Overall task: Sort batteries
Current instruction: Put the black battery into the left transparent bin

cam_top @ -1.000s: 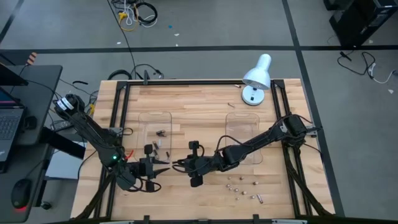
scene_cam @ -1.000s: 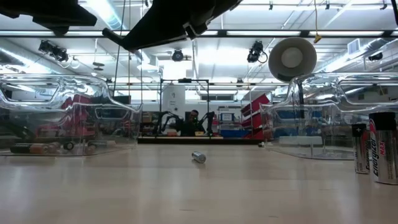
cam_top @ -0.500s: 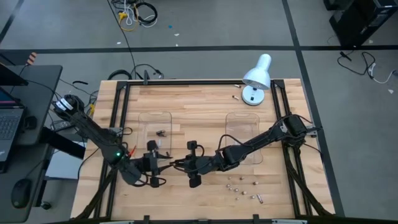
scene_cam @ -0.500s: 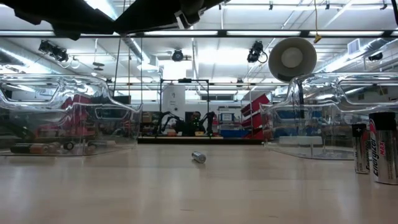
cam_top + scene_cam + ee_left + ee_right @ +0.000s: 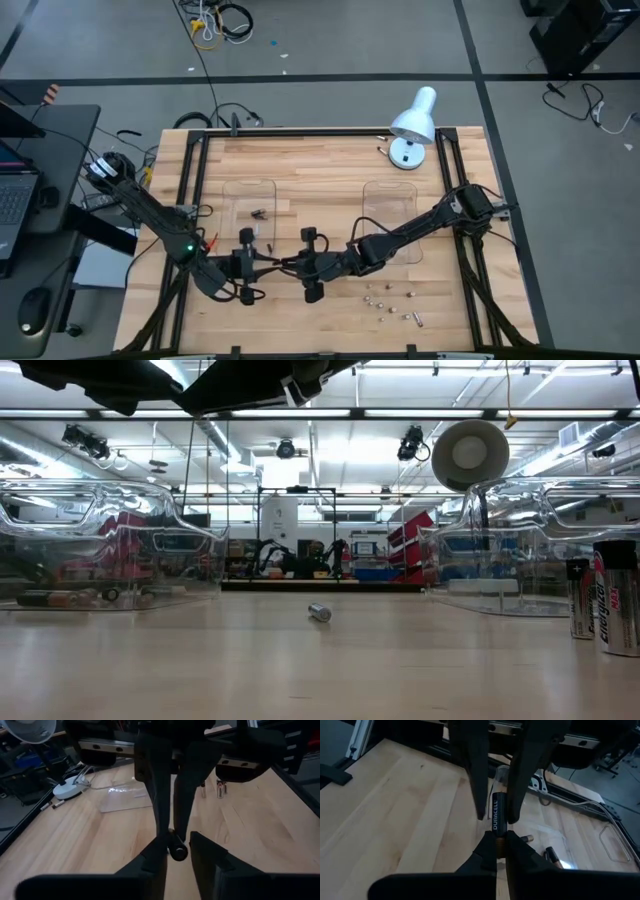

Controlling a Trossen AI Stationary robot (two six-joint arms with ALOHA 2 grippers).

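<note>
The right pincer [image 5: 291, 264] is closed on one end of a dark Duracell battery [image 5: 496, 816] and holds it above the middle of the counter [image 5: 320, 170]. The left pincer [image 5: 272, 263] meets it there, and its two fingers [image 5: 475, 775] stand narrowly on both sides of the other end of this battery. I cannot tell if they already press on it. In my judgement, this is a handover between the two arms.

The sorting seems to be at an early or middle stage. The left clear tray [image 5: 249, 213] already contains a few dark batteries [image 5: 260, 213]. In the right clear tray [image 5: 391, 217] I cannot see any battery with certainty. A group of silver-grey batteries [image 5: 388, 300] waits on the counter near its front edge, on the right arm's side, and some of them stand upright. One more silver battery [image 5: 319, 612] lies alone on the wood between the two trays. One or two small ones lie beside the base of the white lamp [image 5: 408, 130]. All these are left to sort.
</note>
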